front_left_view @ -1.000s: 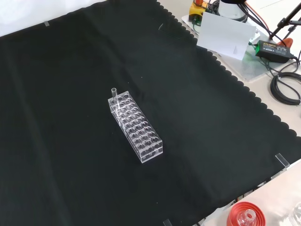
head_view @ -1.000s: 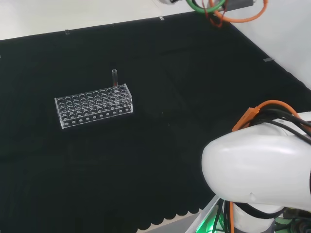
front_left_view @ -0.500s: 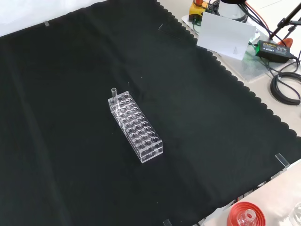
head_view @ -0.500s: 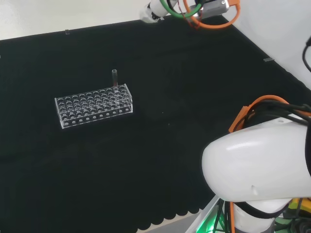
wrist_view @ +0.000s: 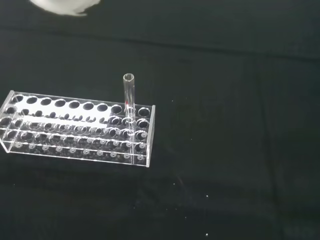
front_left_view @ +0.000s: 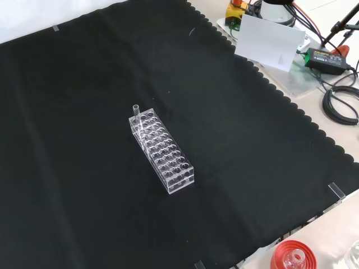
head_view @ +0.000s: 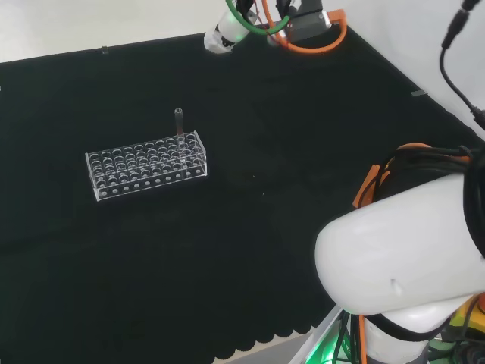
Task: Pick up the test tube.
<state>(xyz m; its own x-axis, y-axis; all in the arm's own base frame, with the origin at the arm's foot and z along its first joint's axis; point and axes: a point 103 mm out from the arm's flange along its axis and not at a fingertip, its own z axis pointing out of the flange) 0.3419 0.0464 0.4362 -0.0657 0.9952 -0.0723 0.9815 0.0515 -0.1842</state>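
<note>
- Black cloth (front_left_view: 269,168) covers the bench; its scalloped hem runs along the right and lower right of the front view and along the bottom of the head view.
- Clear rack (head_view: 145,165) (front_left_view: 162,151) (wrist_view: 80,129) with rows of round holes lies on the cloth, left of centre in the head view and near centre in the front view.
- Test tube (head_view: 179,121) (front_left_view: 136,114) (wrist_view: 129,102) stands upright in a hole at one end of the rack: the right, far end in the head view, the upper-left end in the front view. Nothing touches it.
- Hand (head_view: 224,36) shows as a white part at the top centre of the head view, among orange and green cables, well apart from the rack and tube. The state of its fingers cannot be told.
- White arm link (head_view: 402,258) fills the lower right of the head view.
- Bare light bench surface lies beyond the cloth at the upper right of the front view, bearing a white card (front_left_view: 269,42), a black box (front_left_view: 324,58) and coiled black cables (front_left_view: 341,103).
- Red ribbed ring (front_left_view: 291,255) sits off the cloth at the bottom right of the front view.
</note>
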